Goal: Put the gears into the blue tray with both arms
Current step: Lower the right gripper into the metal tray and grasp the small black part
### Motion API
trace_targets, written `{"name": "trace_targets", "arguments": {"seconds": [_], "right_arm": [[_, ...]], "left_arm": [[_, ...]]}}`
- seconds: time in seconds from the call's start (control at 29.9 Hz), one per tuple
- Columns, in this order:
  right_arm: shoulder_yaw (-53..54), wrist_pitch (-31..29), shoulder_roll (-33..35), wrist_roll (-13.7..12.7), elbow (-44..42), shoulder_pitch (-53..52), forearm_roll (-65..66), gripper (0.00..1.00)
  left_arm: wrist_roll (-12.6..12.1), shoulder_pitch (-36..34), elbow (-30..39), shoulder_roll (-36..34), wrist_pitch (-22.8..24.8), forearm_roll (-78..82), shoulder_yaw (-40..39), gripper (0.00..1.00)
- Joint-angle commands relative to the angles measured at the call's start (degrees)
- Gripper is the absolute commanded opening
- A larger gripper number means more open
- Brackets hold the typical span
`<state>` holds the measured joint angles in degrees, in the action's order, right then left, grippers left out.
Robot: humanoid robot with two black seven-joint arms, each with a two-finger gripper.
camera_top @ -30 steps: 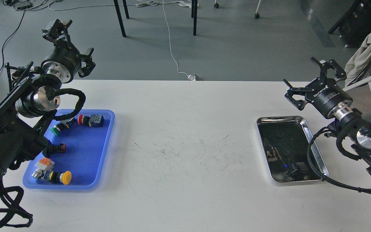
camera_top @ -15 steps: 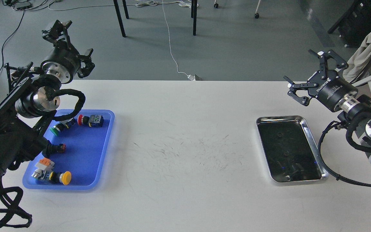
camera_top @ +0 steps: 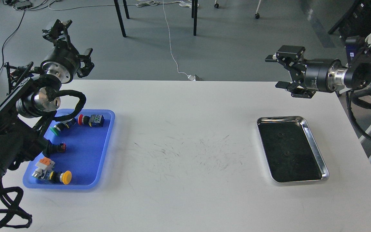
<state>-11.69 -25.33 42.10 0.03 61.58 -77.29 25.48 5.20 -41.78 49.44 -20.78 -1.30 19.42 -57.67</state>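
Gears (camera_top: 280, 134): tiny dark specks in silver tray (camera_top: 321, 151), hard to see, easy to miss or mispinch. Blue tray (camera_top: 101, 154) far left holds push-button switches (camera_top: 90, 120); long carry risks drops. Left gripper (camera_top: 71, 40) fingers apart, raised. Right gripper (camera_top: 277, 72) fingers apart, above tabletop (camera_top: 185, 180).

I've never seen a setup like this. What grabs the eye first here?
Probably the blue tray at the table's left, dotted with coloured push-button switches. Opposite it, on the right, lies a shiny silver tray with a dark inside. Above both, two black arms hold their hands up: the left hand and the right hand, fingers spread, gripping nothing.
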Motion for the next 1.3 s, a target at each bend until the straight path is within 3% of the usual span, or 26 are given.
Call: {"name": "trace_targets", "arguments": {"seconds": [0.0, 0.13, 0.33, 0.77, 0.94, 1.1, 1.24, 1.27], "right_arm": [[-6.2, 0.2, -1.8, -0.1, 0.7, -1.5, 14.1, 0.98], [-14.3, 2.5, -6.1, -0.2, -0.6, -0.7, 23.2, 0.98], [-19.3, 9.1, -11.9, -0.2, -7.0, 3.9, 23.9, 0.98], [-20.0, 9.8, -17.5, -1.3, -11.5, 7.9, 24.3, 0.90], [-20.1, 9.7, -17.6, -1.3, -11.5, 7.8, 24.3, 0.77], [-21.0, 9.7, -17.5, -1.2, -11.4, 7.4, 25.1, 0.47], [-21.4, 9.5, -17.1, -1.2, -11.4, 7.0, 25.2, 0.34], [-21.4, 9.4, -17.0, -1.2, -11.3, 6.9, 25.2, 0.26]], "left_arm": [[0.0, -0.1, 0.0, 0.1, 0.0, 0.0, 0.0, 0.98], [0.0, -0.2, 0.0, 0.0, 0.0, 0.0, 0.0, 0.98], [0.0, -0.2, 0.0, 0.0, 0.0, -0.1, 0.0, 0.98], [0.0, -0.4, 0.1, 0.0, 0.0, -0.1, -0.1, 0.98], [0.0, -0.4, 0.1, 0.0, 0.0, -0.1, -0.1, 0.98], [0.0, -0.5, 0.1, 0.0, 0.0, -0.1, -0.1, 0.98], [0.0, -0.5, 0.1, -0.1, 0.0, -0.1, -0.1, 0.98], [0.0, -0.6, 0.1, -0.2, 0.0, -0.1, -0.1, 0.98]]}}
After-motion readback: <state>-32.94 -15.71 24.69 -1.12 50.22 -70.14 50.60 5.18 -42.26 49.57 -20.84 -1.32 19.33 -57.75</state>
